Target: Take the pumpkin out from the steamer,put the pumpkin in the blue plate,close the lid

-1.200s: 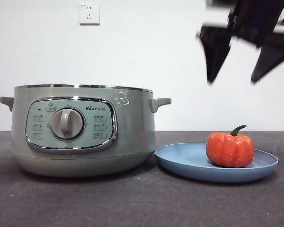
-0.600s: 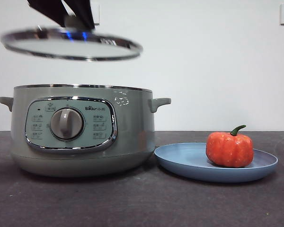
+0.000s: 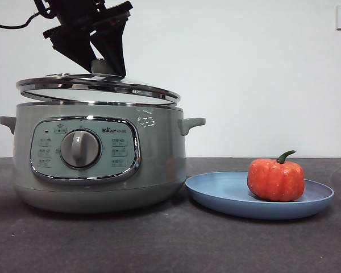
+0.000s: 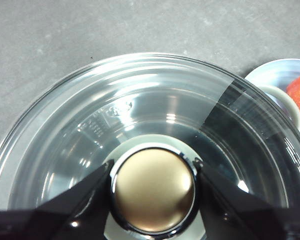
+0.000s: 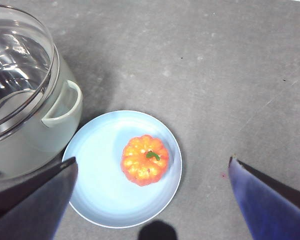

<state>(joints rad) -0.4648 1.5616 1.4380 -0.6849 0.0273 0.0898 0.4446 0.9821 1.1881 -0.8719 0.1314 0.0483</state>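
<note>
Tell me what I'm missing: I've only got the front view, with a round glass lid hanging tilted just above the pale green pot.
Observer: The left gripper has its jaws shut on the metal-topped knob of the round glass lid.
Operator: Report the other arm.
Observer: The right gripper waits, open, high above the light-blue plate.
Operator: Place the toy pumpkin exactly.
Observer: From above, the small orange pumpkin sits off-centre in the plate, on the half away from the pale green steamer.
</note>
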